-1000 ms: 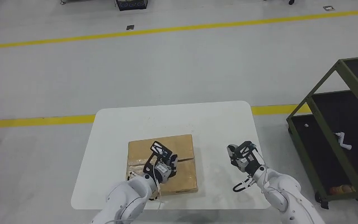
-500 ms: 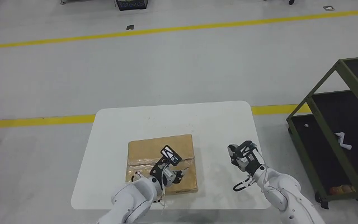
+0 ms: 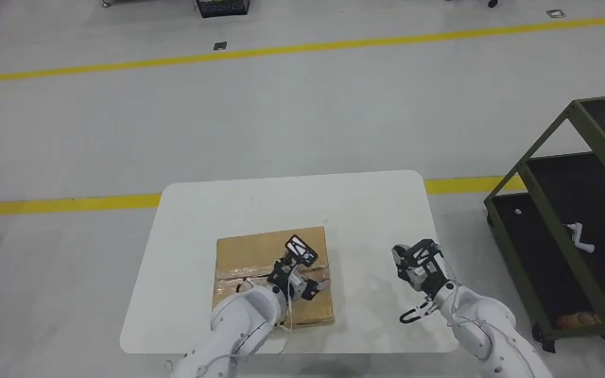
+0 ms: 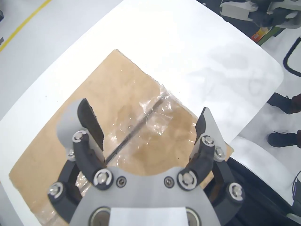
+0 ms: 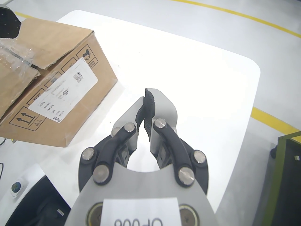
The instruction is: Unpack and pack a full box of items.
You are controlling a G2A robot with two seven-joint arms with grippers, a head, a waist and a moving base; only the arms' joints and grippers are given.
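Sitting at lower centre of the top view, the box (image 3: 248, 257) is closed, its taped seam (image 4: 131, 134) running left to right. The left claw (image 3: 303, 268) hangs over the seam's right end, fingers spread wide astride it. The right claw (image 3: 417, 259), pinched together, hovers lower right, apart from the box; the left arm is nearer.

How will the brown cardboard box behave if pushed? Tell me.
The brown cardboard box is broad and low, so it would probably slide on the smooth white table, not tip. Its taped top flaps look dented, so they likely flex under pressure.
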